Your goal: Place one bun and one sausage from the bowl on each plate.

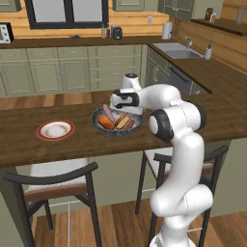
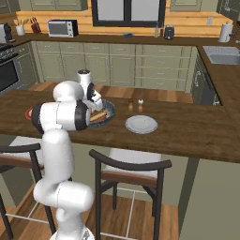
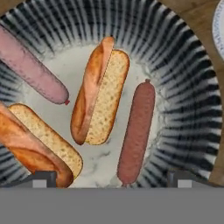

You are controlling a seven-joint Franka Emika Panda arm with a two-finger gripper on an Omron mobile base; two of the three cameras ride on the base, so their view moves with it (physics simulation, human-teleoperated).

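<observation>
The hand (image 3: 112,177) hangs spread wide and empty right over the bowl (image 3: 183,65), looking straight down into it. Directly ahead of the hand lies a split bun (image 3: 101,97) in the bowl's middle, its long axis running roughly away from the fingertips (image 3: 43,178), tilted slightly. The reddish-brown sausage (image 3: 136,131) lies just beside it toward one fingertip, nearly parallel; the second bun (image 3: 37,144) and pink sausage (image 3: 33,70) lie across the bowl's other half. Judging by this, the reddish-brown sausage is nearest, but the neighbouring bun crowds one side. On the table (image 1: 144,144), the red-rimmed plate (image 1: 55,130) sits well apart from the bowl; the white plate (image 2: 141,124) sits near its opposite side.
</observation>
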